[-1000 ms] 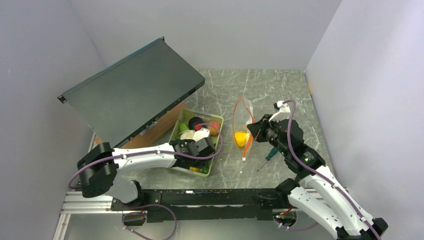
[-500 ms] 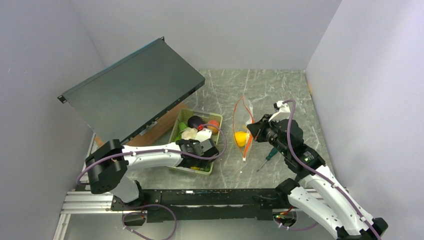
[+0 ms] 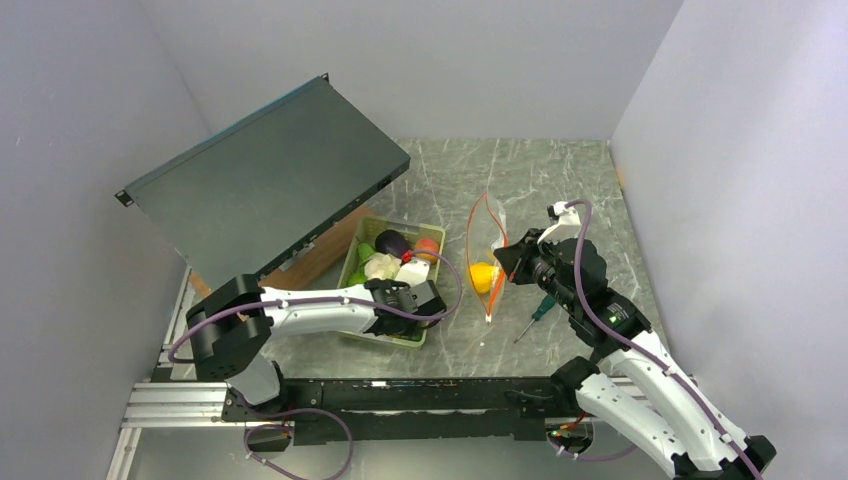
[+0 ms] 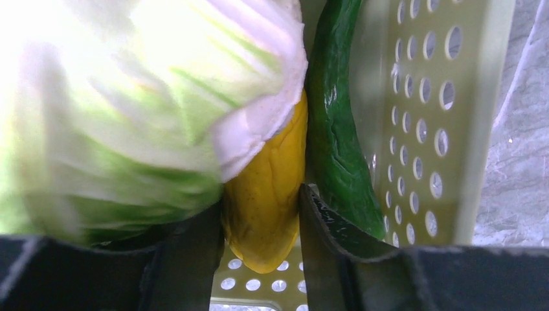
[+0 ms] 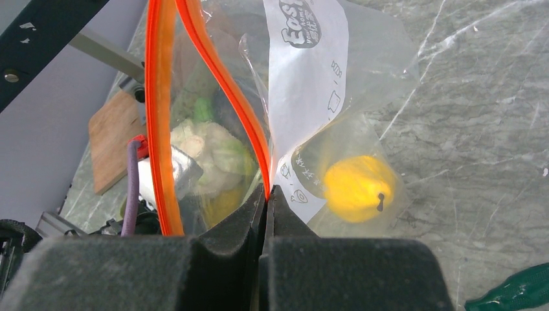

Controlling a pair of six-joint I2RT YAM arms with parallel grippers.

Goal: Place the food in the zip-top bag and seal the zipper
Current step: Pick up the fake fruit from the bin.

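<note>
From above: the left gripper [image 3: 425, 300] sits in one green tray [image 3: 385, 337]. The right gripper [image 3: 503, 258] holds one clear bag [image 3: 490, 215] with one yellow fruit [image 3: 482, 276] inside. Left wrist: its fingers clamp one yellow piece [image 4: 265, 194], beside one cucumber [image 4: 336, 142] and one cabbage [image 4: 129, 97]. Right wrist: its fingers are pinched together on the orange zipper [image 5: 230, 97].

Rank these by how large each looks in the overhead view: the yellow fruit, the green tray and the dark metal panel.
1. dark metal panel
2. green tray
3. yellow fruit
The gaps are clear, with no ties.
</note>
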